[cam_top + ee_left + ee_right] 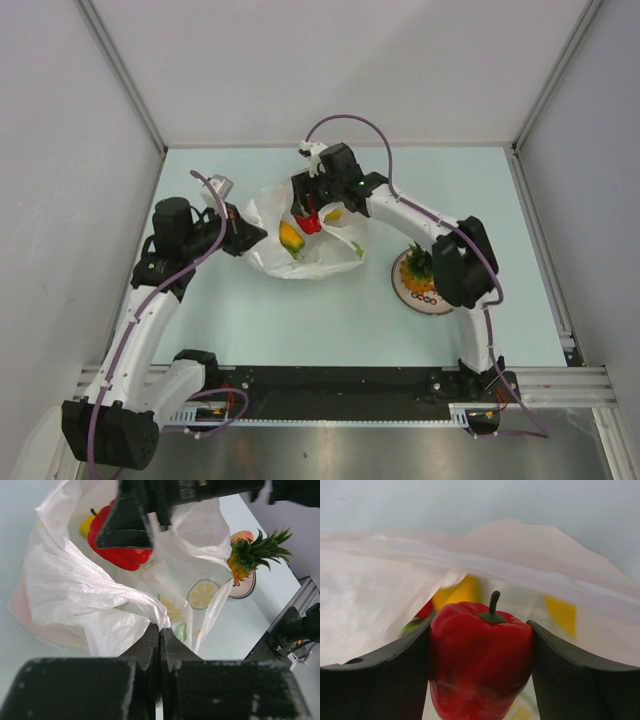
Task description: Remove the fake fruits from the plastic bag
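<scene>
Right claw (479, 624) is clamped on a glossy red plastic pepper (480, 665) inside the thin translucent white plastic bag (75, 590), toward the far edge of the pale green table (300, 310), while the left claw (159, 630) pinches the bag's rim tight.

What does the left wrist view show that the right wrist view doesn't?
Only left wrist: the left gripper pinched shut on a fold of the plastic bag, and the pineapple already out on the plate. Only right wrist: the right gripper seen from inside, with a finger against each side of the red pepper. Both: the red pepper and the plastic bag.
</scene>
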Robot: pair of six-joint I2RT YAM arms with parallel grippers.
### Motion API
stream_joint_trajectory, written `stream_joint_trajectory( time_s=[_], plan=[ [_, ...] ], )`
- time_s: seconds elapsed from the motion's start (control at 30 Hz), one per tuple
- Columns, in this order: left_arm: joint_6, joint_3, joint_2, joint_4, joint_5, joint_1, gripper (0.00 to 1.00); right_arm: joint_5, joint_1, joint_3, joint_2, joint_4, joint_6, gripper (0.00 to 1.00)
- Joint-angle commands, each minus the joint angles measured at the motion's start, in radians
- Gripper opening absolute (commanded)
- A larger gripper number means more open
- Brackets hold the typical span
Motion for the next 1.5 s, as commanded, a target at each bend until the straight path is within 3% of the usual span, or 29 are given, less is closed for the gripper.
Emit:
stream_joint_trajectory(
  time_s=[0.0, 0.17, 0.27, 0.5, 0.63, 0.9, 1.07, 1.2, 1.3, 1.47],
  plan=[
    [-0.003, 0.03, -0.008, 0.09, 0.006, 0.004, 0.0, -0.155, 0.024, -0.097, -0.185, -0.067, 0.073, 0.63],
    [-0.015, 0.039, -0.004, 0.13, 0.003, 0.004, 0.0, -0.195, 0.029, -0.257, -0.301, -0.094, 0.029, 0.63],
    [-0.015, 0.039, -0.004, 0.132, -0.011, 0.004, 0.0, -0.261, 0.024, -0.286, -0.412, -0.096, -0.041, 0.56],
    [-0.018, 0.016, -0.024, 0.136, -0.026, 0.006, 0.01, -0.304, 0.058, -0.297, -0.783, -0.252, -0.437, 0.47],
    [-0.029, 0.002, -0.021, 0.155, -0.028, 0.004, 0.01, -0.227, 0.104, -0.512, -0.984, -0.372, -0.687, 0.45],
    [-0.031, -0.001, -0.008, 0.158, -0.028, 0.006, 0.01, -0.128, 0.232, -0.703, -1.221, -0.586, -0.914, 0.37],
    [-0.023, -0.001, -0.021, 0.152, -0.034, 0.006, 0.01, -0.014, 0.229, -0.844, -1.466, -0.625, -0.928, 0.36],
    [-0.008, 0.001, -0.025, 0.136, -0.046, 0.006, 0.01, 0.052, 0.178, -0.895, -1.58, -0.692, -0.768, 0.36],
    [-0.003, 0.002, -0.016, 0.127, -0.043, 0.004, 0.01, 0.112, 0.135, -0.912, -1.638, -0.74, -0.679, 0.36],
    [-0.009, 0.008, 0.011, 0.135, -0.04, 0.006, 0.01, 0.155, -0.026, -0.94, -1.661, -0.711, -0.683, 0.35]
  ],
)
